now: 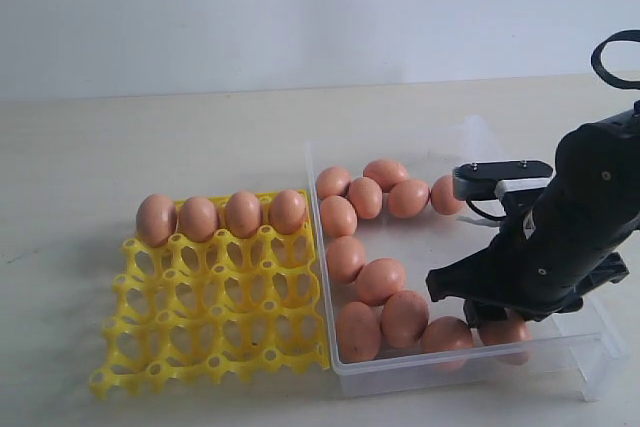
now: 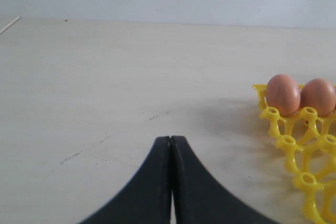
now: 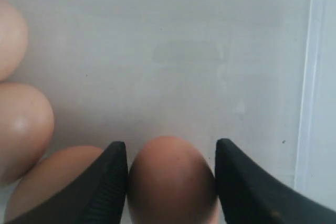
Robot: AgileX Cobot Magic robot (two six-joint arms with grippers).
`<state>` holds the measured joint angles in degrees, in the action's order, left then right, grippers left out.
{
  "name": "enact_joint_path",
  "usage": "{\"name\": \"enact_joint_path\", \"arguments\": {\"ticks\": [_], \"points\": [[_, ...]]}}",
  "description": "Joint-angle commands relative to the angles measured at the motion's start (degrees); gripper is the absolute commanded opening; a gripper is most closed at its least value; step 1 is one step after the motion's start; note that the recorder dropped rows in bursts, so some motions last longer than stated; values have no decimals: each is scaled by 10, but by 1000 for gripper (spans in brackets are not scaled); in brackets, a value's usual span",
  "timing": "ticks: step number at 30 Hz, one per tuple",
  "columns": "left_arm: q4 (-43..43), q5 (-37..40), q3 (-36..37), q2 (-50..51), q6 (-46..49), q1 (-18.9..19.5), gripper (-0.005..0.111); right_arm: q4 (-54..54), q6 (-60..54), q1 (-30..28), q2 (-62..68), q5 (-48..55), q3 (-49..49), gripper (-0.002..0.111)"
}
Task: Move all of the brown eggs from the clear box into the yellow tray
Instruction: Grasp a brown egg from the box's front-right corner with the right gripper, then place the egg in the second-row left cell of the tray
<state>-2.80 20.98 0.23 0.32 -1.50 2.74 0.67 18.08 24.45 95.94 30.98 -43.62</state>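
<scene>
Remote station, both arms. The pale, flat wooden table (image 1: 200, 137) carries everything I see.

(a) The shallow rectangular box of clear, colourless plastic (image 1: 450, 372) surrounds my right tool (image 1: 505, 322), which reaches down inside it close to a corner. In the right wrist view, one low wall (image 3: 315, 77) of the box runs just beside the tool.

(b) The bright yellow, square plastic lattice tray (image 1: 215, 317) lies well apart from the right tool, touching the box wall farthest from it. It is near my left tool (image 2: 170, 145), with bare table between the two.

(c) The right tool's black fingers (image 3: 113, 182) stand one on each side of a single egg with both pads against its flanks, pinching it. The left tool's fingers are pressed together with nothing between them.

(d) The smooth, oval, orange-brown eggs (image 1: 380, 280) number sixteen. Four sit in the tray's row (image 1: 243, 213) farthest from the left tool. Twelve are in the box. Eleven of them curve in a loose chain away from the right tool, and the nearest (image 1: 446, 337) lies just beside it.

(e) The pinched egg (image 3: 170, 182) is the twelfth. I cannot tell whether it touches the box floor.
</scene>
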Motion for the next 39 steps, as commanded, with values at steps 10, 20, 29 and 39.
{"name": "enact_joint_path", "arguments": {"ticks": [10,20,29,39], "points": [[-3,-6,-2,-3,-3,-3,0,28,-25,-2,-57,-142,3,0],[-3,-6,-2,-3,-3,-3,0,53,-16,-2,-59,-399,3,0],[-3,-6,-2,-3,-3,-3,0,267,208,37,-8,-604,-8,0],[-3,-6,-2,-3,-3,-3,0,340,268,136,133,-607,-140,0]]}}
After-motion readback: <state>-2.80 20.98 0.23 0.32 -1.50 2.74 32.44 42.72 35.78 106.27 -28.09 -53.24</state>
